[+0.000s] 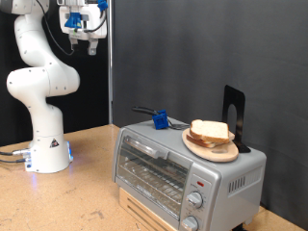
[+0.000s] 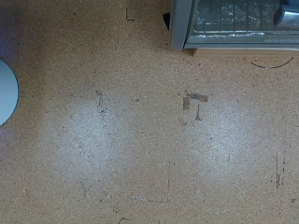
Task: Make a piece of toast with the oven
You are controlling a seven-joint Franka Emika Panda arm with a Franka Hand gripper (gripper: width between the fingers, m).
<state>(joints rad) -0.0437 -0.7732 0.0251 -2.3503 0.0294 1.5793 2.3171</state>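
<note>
The oven (image 1: pixel 188 168) stands at the exterior view's lower right with its glass door shut and its wire rack showing through the glass. On its top a wooden plate (image 1: pixel 226 153) carries stacked bread slices (image 1: pixel 212 133). No single piece of toast shows apart from them. My gripper (image 1: pixel 83 44) hangs high at the exterior view's top left, far from the oven, open with nothing between its fingers. The wrist view looks down on the bare table, with a corner of the oven (image 2: pixel 234 23) at the frame's edge; the fingers do not show there.
A blue object (image 1: pixel 160 120) lies on the oven's top beside the plate, and a black stand (image 1: pixel 235 117) rises behind it. The arm's white base (image 1: pixel 46 154) stands on the wooden table (image 1: pixel 87 197). A dark curtain closes the back.
</note>
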